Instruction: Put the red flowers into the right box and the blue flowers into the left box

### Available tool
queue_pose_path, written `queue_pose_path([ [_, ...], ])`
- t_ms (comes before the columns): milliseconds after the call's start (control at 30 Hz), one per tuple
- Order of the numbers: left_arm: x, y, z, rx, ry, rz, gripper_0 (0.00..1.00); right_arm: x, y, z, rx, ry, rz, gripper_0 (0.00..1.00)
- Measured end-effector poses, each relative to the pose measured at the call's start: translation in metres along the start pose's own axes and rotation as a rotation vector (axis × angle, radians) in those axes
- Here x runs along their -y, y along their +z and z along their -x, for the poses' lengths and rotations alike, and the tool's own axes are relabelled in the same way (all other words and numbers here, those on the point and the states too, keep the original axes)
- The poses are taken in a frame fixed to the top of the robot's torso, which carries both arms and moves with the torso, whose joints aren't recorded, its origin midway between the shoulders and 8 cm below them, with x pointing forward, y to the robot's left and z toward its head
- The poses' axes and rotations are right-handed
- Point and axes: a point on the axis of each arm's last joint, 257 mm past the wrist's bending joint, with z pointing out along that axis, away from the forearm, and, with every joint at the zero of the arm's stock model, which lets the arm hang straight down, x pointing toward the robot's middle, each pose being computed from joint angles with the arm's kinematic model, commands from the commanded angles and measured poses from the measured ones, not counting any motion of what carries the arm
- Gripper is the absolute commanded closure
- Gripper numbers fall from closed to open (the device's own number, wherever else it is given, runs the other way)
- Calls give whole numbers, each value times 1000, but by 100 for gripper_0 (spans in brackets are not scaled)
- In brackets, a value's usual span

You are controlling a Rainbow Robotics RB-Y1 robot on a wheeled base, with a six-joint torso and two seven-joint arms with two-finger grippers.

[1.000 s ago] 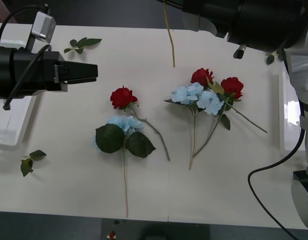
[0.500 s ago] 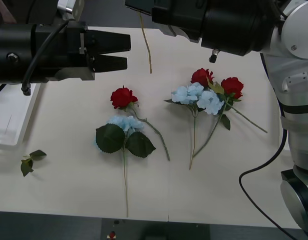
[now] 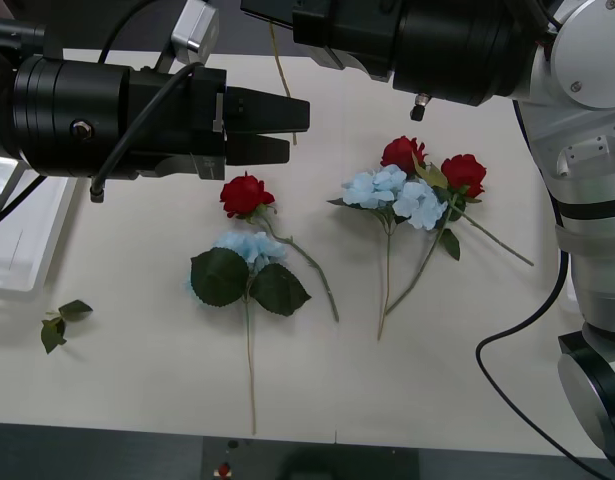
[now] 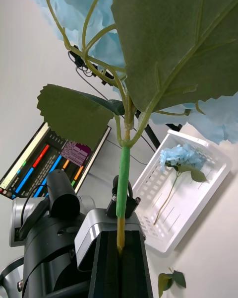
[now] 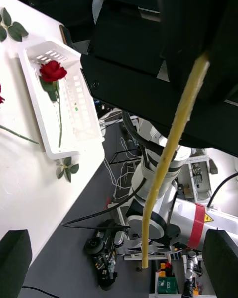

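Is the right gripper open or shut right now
Shut. The right gripper has its black fingers pressed together on a blue flower's stem.

No legible text is showing anywhere. A monitor [image 4: 47, 164] beyond the left gripper [image 4: 120, 273] is displaying coloured bars and tiny lines, all too small to read.

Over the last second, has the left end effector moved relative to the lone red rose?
Yes. The left end effector has advanced rightward across the table, from well left of the lone red rose to just above it.
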Motion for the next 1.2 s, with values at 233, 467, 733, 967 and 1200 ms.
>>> queue_pose_path([
  [233,-4,13,8,44,0,5,0,0,0,0,0,0,0,100],
  [467,-7,29,9,49,23,19,95,1,-1,3,12,-3,-4,100],
  [733,-7,29,11,50,33,25,100,1,-1,11,41,-5,-3,100],
  [967,-7,29,11,50,33,25,100,1,-1,11,41,-5,-3,100],
  [1200,-6,35,11,55,41,18,100,1,-1,10,39,-5,-4,100],
])
